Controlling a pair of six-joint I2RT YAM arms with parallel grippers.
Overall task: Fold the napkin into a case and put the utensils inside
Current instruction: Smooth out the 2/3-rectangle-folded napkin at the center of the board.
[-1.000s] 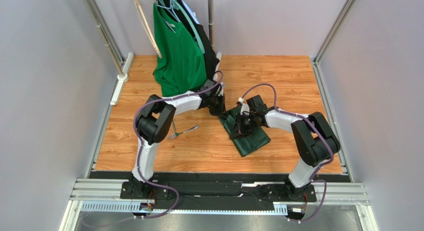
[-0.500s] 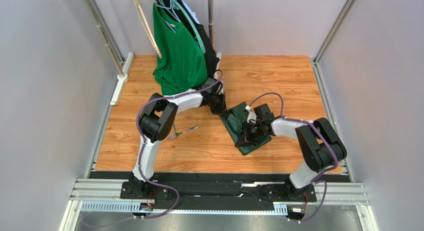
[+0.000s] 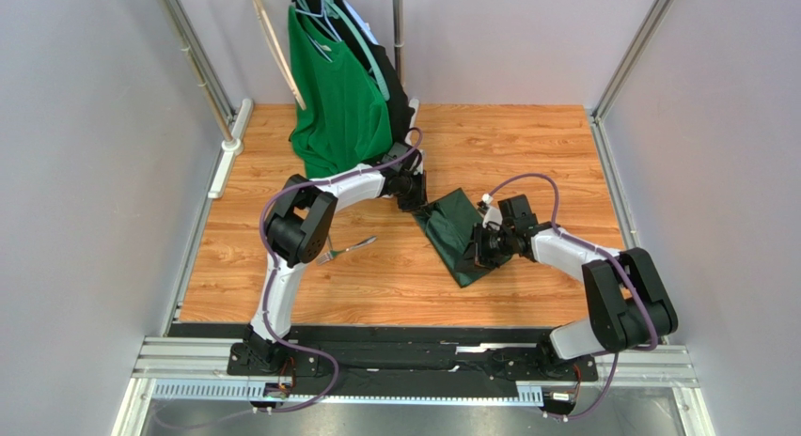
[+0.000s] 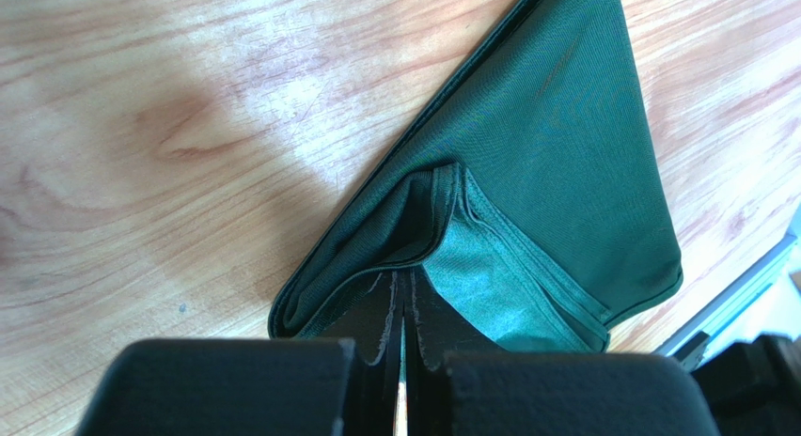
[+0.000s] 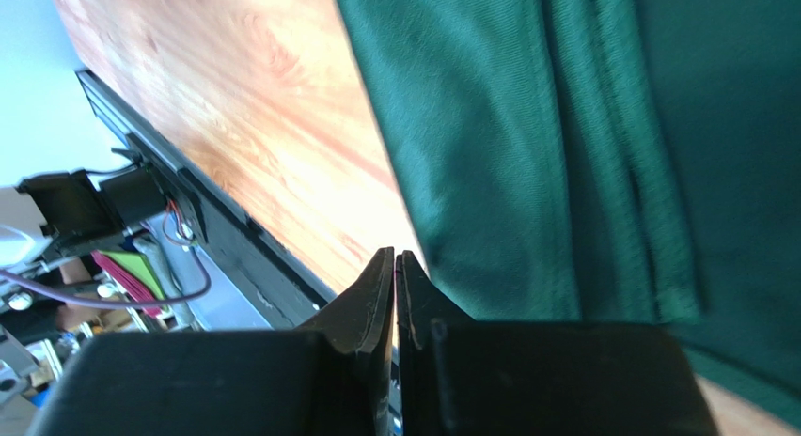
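Observation:
The dark green napkin [image 3: 451, 227] lies folded into a long, slanting shape on the wooden table. My left gripper [image 3: 414, 201] is at its far left corner. In the left wrist view the left gripper [image 4: 404, 284] is shut on a hem of the napkin [image 4: 564, 154], lifting a layer so the fold gapes. My right gripper [image 3: 481, 246] rests at the napkin's near left edge. Its wrist view shows the right gripper [image 5: 396, 259] shut with nothing between the fingers, beside the napkin [image 5: 564, 126]. A silver fork [image 3: 346, 250] lies left of the cloth, next to the left arm's elbow.
A brighter green T-shirt [image 3: 338, 107] and a black garment [image 3: 400, 98] hang on a rack at the back left, close behind the left arm. The table's black front rail [image 5: 188, 210] shows in the right wrist view.
My right gripper has slid across the napkin toward the right and nearer, ending still at its near left edge; the arm swung out rightward. The cloth now lies flatter and wider. The left gripper stayed put.

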